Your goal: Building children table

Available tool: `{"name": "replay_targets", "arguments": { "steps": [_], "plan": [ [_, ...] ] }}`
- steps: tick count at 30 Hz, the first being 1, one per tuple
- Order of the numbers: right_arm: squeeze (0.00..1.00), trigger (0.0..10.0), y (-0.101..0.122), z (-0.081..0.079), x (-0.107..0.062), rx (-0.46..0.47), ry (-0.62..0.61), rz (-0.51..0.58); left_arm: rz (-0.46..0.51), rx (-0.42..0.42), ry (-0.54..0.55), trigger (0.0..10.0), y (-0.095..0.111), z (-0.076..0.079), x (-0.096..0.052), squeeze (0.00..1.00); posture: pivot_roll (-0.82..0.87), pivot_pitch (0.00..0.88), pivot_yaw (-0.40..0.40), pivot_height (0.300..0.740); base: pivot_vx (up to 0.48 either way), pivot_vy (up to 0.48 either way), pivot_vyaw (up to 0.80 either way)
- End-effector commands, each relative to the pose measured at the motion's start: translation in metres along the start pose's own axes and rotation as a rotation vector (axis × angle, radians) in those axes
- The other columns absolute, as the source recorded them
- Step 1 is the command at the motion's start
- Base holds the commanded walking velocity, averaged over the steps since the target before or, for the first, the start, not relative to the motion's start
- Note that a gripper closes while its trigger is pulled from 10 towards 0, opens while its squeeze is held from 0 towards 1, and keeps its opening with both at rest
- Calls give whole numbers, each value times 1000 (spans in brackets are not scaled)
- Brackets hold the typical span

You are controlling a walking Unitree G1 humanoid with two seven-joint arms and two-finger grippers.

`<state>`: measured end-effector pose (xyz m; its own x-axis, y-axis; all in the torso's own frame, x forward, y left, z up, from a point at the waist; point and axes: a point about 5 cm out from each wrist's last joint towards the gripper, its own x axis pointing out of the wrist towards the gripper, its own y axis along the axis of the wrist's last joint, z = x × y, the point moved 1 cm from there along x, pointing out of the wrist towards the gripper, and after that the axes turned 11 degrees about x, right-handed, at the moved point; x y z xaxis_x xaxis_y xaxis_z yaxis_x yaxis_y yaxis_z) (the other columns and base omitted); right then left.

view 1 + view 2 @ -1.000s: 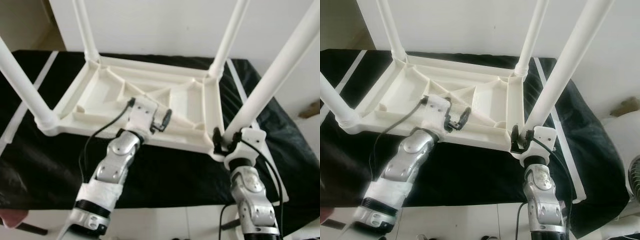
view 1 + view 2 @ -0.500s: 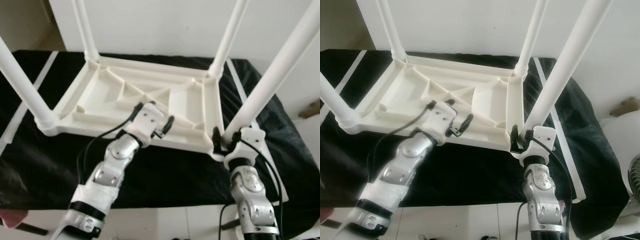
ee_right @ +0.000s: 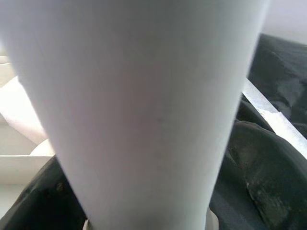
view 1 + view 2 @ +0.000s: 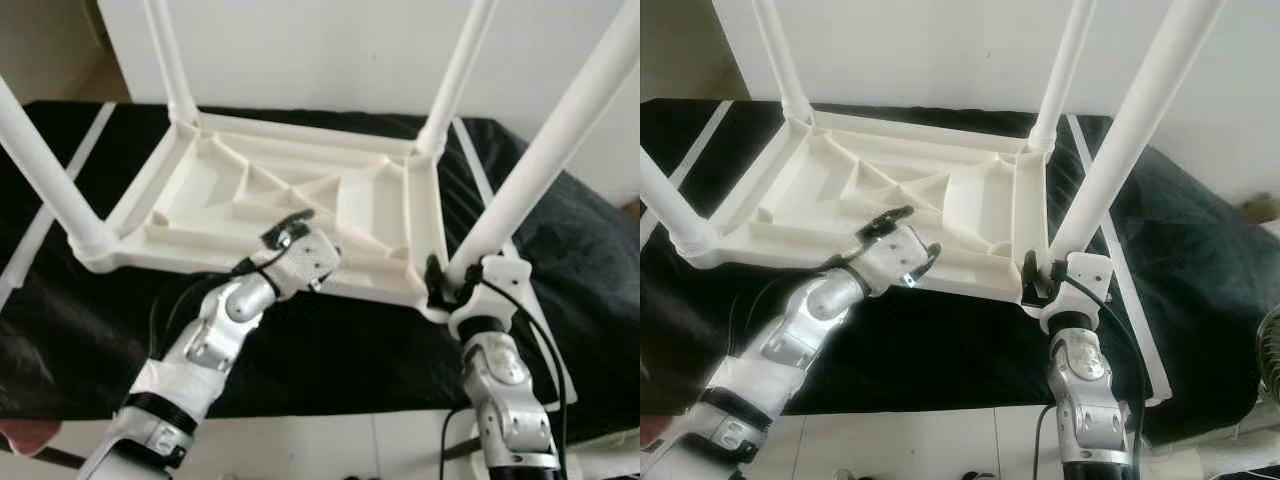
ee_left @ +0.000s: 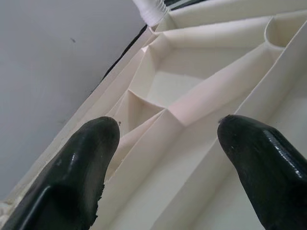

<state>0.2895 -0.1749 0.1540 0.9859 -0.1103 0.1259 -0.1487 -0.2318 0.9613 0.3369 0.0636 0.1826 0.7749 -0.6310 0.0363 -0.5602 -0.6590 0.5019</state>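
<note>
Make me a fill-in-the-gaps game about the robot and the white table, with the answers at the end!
1. The white table lies upside down with ____ legs pointing up.
2. It rests on a ____ cloth.
3. The right hand is at the bottom of the near right leg, and the left hand has its fingers ____.
4. The left hand reaches over the table's ____ edge.

Answers: four; black; open; near
</note>
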Motion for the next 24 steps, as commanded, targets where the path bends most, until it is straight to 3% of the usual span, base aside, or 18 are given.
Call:
{"name": "replay_targets", "arguments": {
  "steps": [1,8,10,12,13,14,15,16,20,24],
  "plan": [
    [0,10000,-2,2,-2,-2,-8,-5,3,9,133,0,3,-8,1,0,-110,141,-27,740,0,0,0],
    [0,10000,-2,2,-2,5,-10,-8,23,54,167,0,6,-13,1,0,-112,135,-27,740,0,0,0],
    [0,10000,-2,2,-1,9,-12,-8,25,8,175,0,7,-13,2,0,-113,131,-28,740,0,0,0],
    [0,10000,-2,2,-1,9,-11,-8,9,-163,180,0,5,-12,4,0,-115,126,-28,740,0,0,0],
    [0,10000,-2,2,-1,6,-6,-8,10,-388,219,10000,6,-15,4,1000,-118,124,-27,740,0,0,0],
    [0,10000,-2,2,-1,6,-6,-8,10,-388,219,10000,6,-15,4,1000,-118,124,-27,740,0,0,0],
    [0,10000,-2,2,-2,5,-5,-8,17,-467,239,10000,6,-17,4,1000,-118,123,-27,740,0,0,0],
    [0,10000,-2,2,-2,5,-5,-8,17,-467,239,10000,6,-17,4,1000,-118,123,-27,740,0,0,0],
    [0,10000,-3,3,-2,-8,0,-7,46,-643,269,10000,7,-22,2,1000,-117,119,-27,740,0,0,0],
    [0,10000,-3,4,-3,-14,6,-8,53,-726,299,10000,4,-27,0,1000,-116,115,-27,740,0,0,0]
  ]
}}
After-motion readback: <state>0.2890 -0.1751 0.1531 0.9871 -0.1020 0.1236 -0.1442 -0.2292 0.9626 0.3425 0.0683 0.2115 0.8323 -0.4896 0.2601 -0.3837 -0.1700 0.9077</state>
